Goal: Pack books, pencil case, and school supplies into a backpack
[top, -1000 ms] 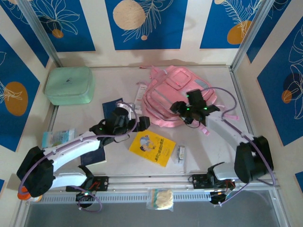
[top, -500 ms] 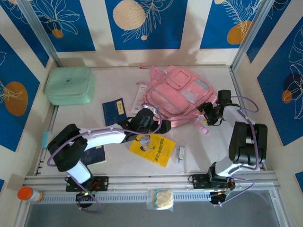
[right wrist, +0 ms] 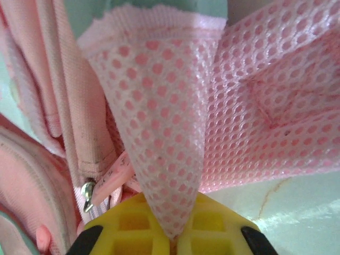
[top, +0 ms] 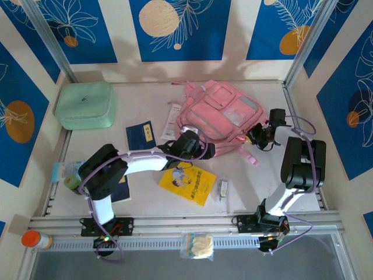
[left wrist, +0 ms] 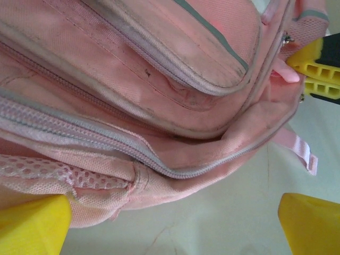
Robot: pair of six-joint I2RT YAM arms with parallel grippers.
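Backpack (top: pixel 224 114) lies front-up, long axis towards the table's (top: pixel 262 181) far-left corner. Right gripper (right wrist: pixel 170 236) clamps mesh strap (right wrist: pixel 159 133), legible at the wrist, indistinct overhead. Left gripper (left wrist: pixel 170 228) gapes.

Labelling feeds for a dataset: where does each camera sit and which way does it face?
Top external: above, behind the arm bases, looking down; both arms show, left end effector and right end effector at the backpack.
Left wrist: on the left arm, facing the backpack's zips between its open yellow fingers.
Right wrist: on the right arm, facing backpack mesh pinched in its shut end effector.
Both wrist views share the backpack.
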